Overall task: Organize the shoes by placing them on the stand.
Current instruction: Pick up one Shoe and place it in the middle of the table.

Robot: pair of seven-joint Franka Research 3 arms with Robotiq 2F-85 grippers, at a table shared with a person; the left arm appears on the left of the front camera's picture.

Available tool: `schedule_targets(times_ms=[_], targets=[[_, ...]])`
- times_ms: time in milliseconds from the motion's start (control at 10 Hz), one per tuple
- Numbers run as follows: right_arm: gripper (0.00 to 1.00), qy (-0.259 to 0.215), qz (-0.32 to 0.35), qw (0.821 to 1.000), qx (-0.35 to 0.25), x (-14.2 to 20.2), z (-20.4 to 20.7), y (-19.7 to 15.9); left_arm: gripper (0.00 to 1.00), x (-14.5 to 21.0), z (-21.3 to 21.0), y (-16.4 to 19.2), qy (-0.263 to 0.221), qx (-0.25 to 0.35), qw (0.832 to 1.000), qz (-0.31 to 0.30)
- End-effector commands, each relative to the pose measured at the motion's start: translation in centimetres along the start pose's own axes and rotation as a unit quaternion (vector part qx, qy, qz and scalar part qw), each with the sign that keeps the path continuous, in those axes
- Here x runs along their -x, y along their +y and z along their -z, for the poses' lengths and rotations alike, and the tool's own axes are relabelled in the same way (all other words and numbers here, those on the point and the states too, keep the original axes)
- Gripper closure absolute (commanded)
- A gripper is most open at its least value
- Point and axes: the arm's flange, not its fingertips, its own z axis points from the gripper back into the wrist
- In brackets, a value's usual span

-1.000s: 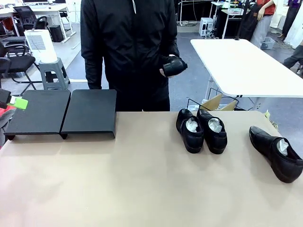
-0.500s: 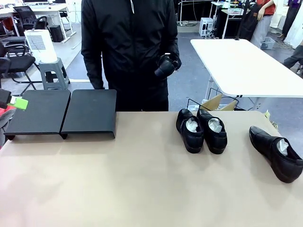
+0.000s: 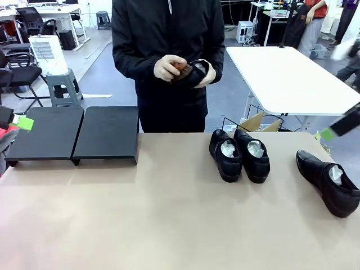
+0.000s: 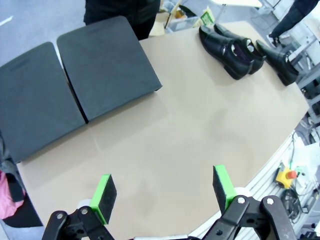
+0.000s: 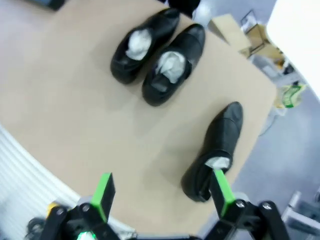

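Observation:
Two black shoes (image 3: 226, 154) (image 3: 254, 155) lie side by side on the tan table, right of centre. A third shoe (image 3: 329, 180) lies alone near the right edge. The person at the far side holds another black shoe (image 3: 190, 72) in both hands at chest height. The stand (image 3: 107, 135), two flat black platforms, sits at the far left. My left gripper (image 4: 162, 192) hangs open high over the table, with the stand (image 4: 100, 65) and shoes (image 4: 227, 45) far below. My right gripper (image 5: 162, 192) is open above the single shoe (image 5: 215, 145), and the pair (image 5: 155, 55) lies beyond.
A white table (image 3: 287, 79) stands behind at the right, with a cardboard box (image 3: 256, 122) beneath it. A wide bare stretch of tan tabletop (image 3: 169, 214) lies between the stand and the shoes. My left gripper's green pad (image 3: 22, 122) shows at the left edge.
The person has brought both hands together on the shoe and shifted right. My right arm has swung into the front view at the right edge, blurred. The left gripper has not moved.

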Motion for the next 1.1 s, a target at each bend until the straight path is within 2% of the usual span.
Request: schedule_targets(times_ms=[0,100,300,400,500,600,800,1000], targets=[[0.0,0.042,-0.04,0.998,-0.03,-3.5,3.1,0.4,0.0,0.0,0.1,0.1,-0.005,0.007,1.0,0.004],[0.0,0.0,0.0,1.0,0.0,0.0,0.0,0.0,0.0,0.0,0.1,0.1,-0.005,0.007,1.0,0.004],[0.0,0.0,0.0,1.0,0.0,0.0,0.0,0.0,0.0,0.0,0.1,0.1,-0.005,0.007,1.0,0.004],[0.0,0.016,-0.018,1.0,-0.016,-1.7,1.9,0.9,0.0,0.0,0.1,0.1,-0.005,0.007,1.0,0.004],[0.0,0.045,0.028,0.999,-0.005,-1.7,1.6,2.1,0.0,0.0,0.1,0.1,-0.005,0.007,1.0,0.004],[0.0,0.068,0.088,0.992,0.056,-3.6,2.0,3.9,0.0,0.0,0.1,0.1,-0.005,0.007,1.0,0.004],[0.0,0.086,0.142,0.981,0.101,-8.5,6.6,6.3,0.0,0.0,0.1,0.1,-0.005,0.007,1.0,0.004],[0.0,0.117,0.181,0.969,0.118,-11.2,12.5,7.8,0.0,0.0,0.1,0.1,-0.005,0.007,1.0,0.004]])
